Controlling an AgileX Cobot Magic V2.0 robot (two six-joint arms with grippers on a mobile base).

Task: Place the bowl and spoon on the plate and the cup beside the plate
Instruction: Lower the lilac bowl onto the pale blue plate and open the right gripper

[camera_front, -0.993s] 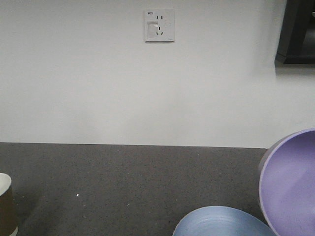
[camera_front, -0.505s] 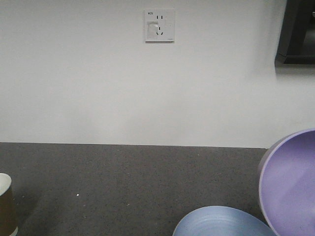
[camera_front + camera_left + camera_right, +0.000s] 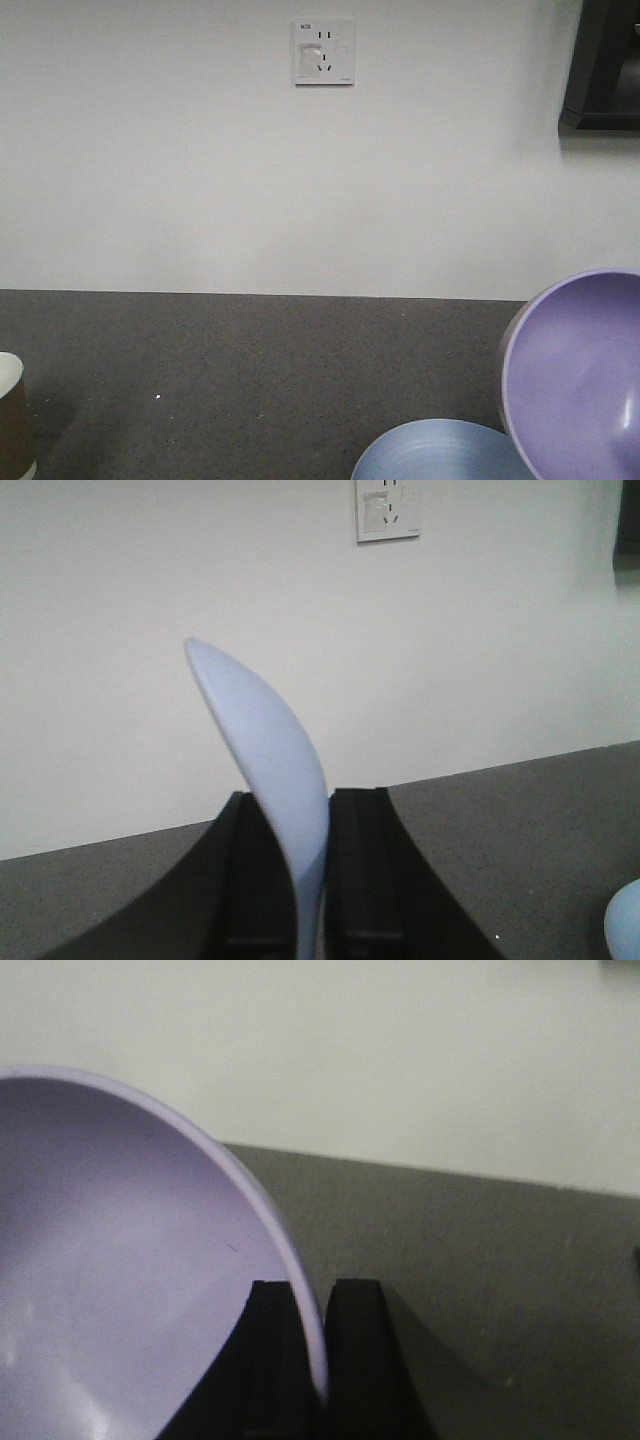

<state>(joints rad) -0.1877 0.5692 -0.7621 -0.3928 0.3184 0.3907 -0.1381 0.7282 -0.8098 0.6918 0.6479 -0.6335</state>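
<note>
Nearest the cam in front view: plate (image 3: 440, 455) lies on the worktop (image 3: 250, 370), only its far rim in shot, nothing on the part that shows. Just right of plate, overlapping its rim in the pic, the bowl (image 3: 575, 375) hangs steeply tilted w/ hollow facing cam; can't tell from here if it touches plate. Well left of plate the cup (image 3: 12, 420) stands upright, half cut by frame edge. Prob. too far off to count as beside, so likely needs shifting. Beyond plate: dark worktop, then white wall (image 3: 200, 180) w/ socket (image 3: 323, 52). Progress, my read: 0 of 3 placements done, bowl & spoon both up in the air. Wrist views add what front view lacks. R wrist: right gripper (image 3: 305, 1360) pinching bowl by its rim, jaws pressed either side of the thin wall. L wrist: left gripper (image 3: 296, 880) clamped on handle of spoon (image 3: 270, 770), scoop pointing up, plus a pale blue sliver at lower right, prob. the plate. Spoon & both grippers don't show in front view at all; cup shows only there.
</note>
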